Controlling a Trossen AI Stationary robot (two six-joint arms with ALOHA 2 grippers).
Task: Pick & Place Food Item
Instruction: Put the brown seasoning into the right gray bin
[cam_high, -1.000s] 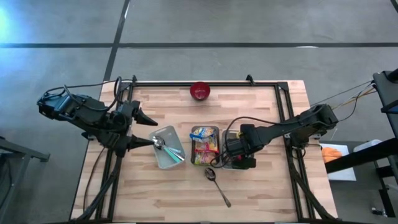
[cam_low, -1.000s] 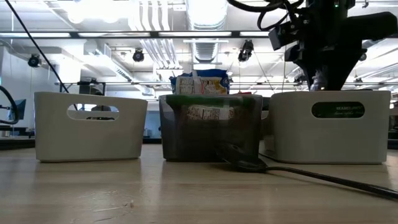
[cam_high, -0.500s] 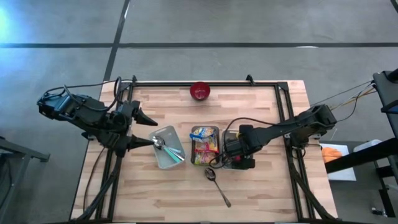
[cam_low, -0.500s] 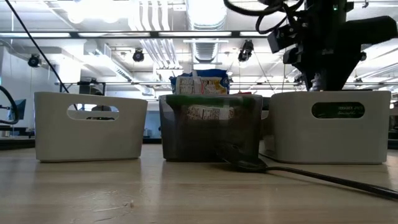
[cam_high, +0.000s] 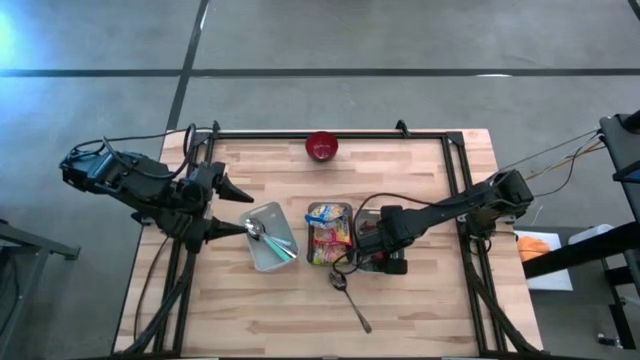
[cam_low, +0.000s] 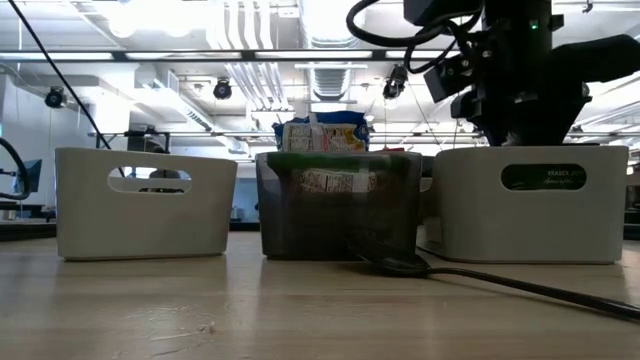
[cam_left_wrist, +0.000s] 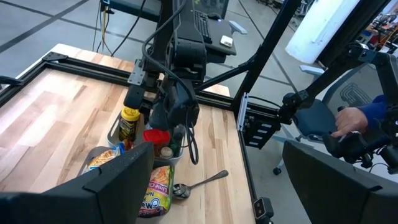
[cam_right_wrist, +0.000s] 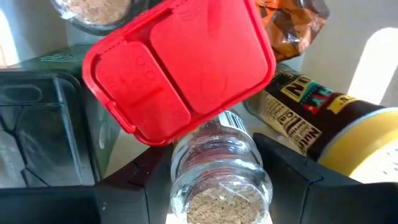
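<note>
Three bins stand in a row mid-table: a white one with utensils (cam_high: 270, 236), a middle one with snack packets (cam_high: 330, 232) and a right white bin (cam_low: 525, 200) with spice containers. My right gripper (cam_high: 373, 243) points down into the right bin, shut on a glass spice jar (cam_right_wrist: 214, 155) with brown contents. In the low view the bin wall hides its fingertips. My left gripper (cam_left_wrist: 227, 186) hovers open over the table's left side, high above the bins. My right gripper pinches the jar's glass body (cam_right_wrist: 186, 163), one finger (cam_right_wrist: 140, 180) on each side. The fingers come from above, pointing down. The jar sits tilted. Whether its base rests on anything I cannot tell.
Beside the held jar in the right bin stand a dark bottle with a yellow lid (cam_right_wrist: 323, 130) and another spice jar (cam_right_wrist: 93, 12). A spoon (cam_high: 350, 295) lies on the table in front of the bins. A red bowl (cam_high: 322, 146) sits at the far edge.
My right gripper has sunk a little into the right bin with the glass jar, its fingers still shut on it.
</note>
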